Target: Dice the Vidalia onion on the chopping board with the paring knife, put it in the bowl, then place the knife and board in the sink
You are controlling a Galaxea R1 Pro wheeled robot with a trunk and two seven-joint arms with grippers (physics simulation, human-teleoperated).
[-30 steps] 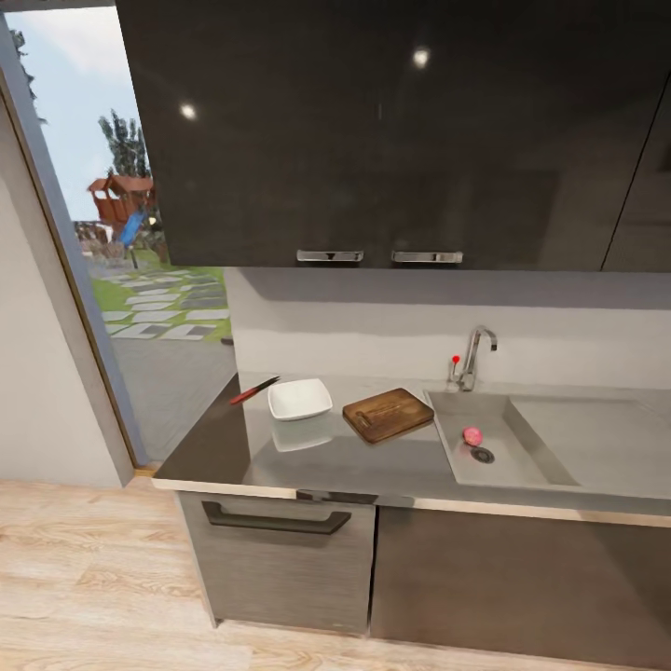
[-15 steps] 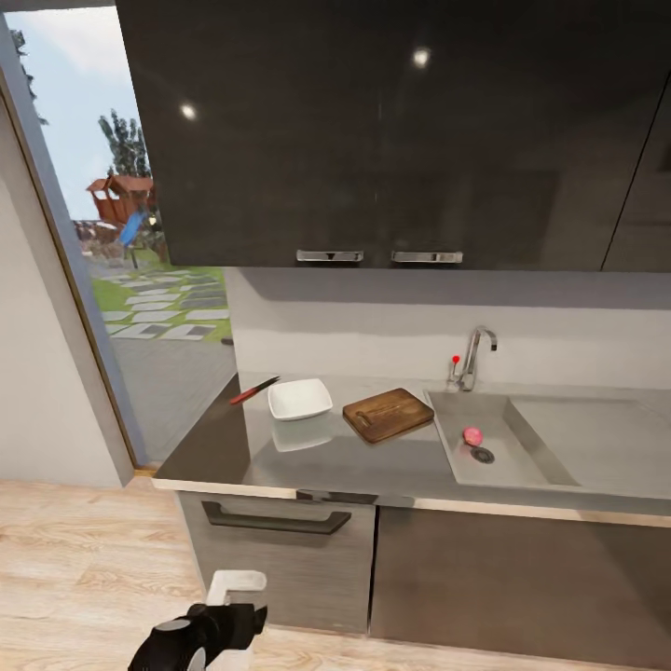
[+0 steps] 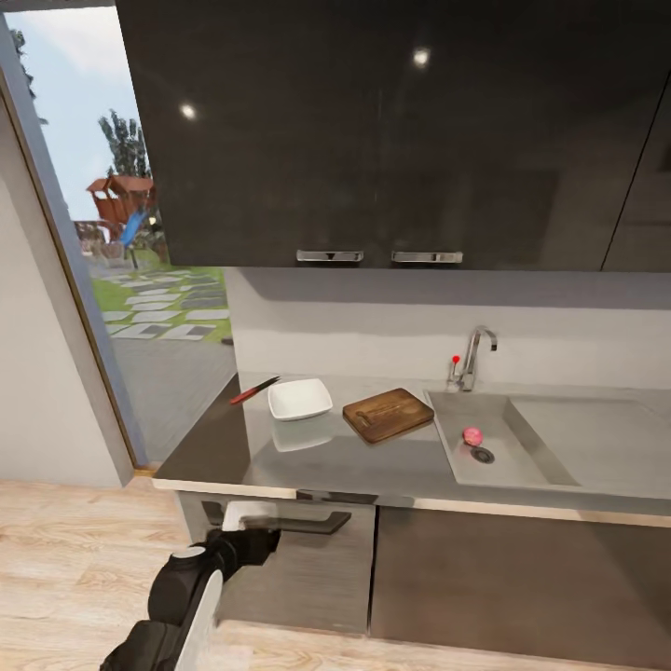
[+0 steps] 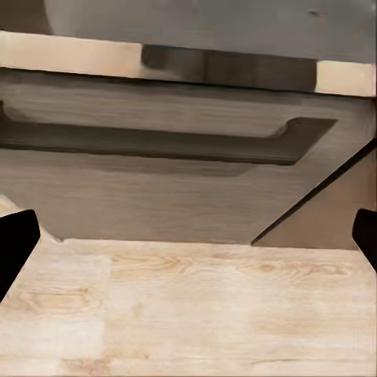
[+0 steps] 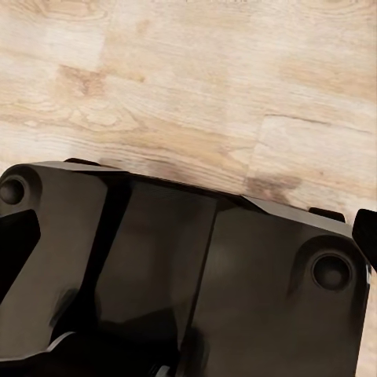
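The Vidalia onion (image 3: 472,435), a small pinkish ball, lies in the sink (image 3: 508,421) beside the round drain. Left of the sink, the chopping board (image 3: 388,415) rests on the countertop (image 3: 354,463). The white bowl (image 3: 299,399) is further left, and the paring knife (image 3: 253,390) lies at the far-left back. My left gripper (image 3: 250,520) (image 4: 188,239) is raised in front of the drawer below the counter, open and holding nothing. My right gripper (image 5: 188,239) hangs open over my own black base and the wooden floor.
A chrome tap (image 3: 475,358) with a red knob stands behind the sink, and the drainboard (image 3: 596,438) runs to the right. Dark wall cabinets (image 3: 373,130) hang over the counter. The drawer's dark handle (image 3: 276,520) (image 4: 157,141) is just ahead of my left gripper. A glass door (image 3: 112,280) is at left.
My left arm has come up into the head view from the lower edge and now reaches the height of the drawer handle. Nothing on the counter has moved.
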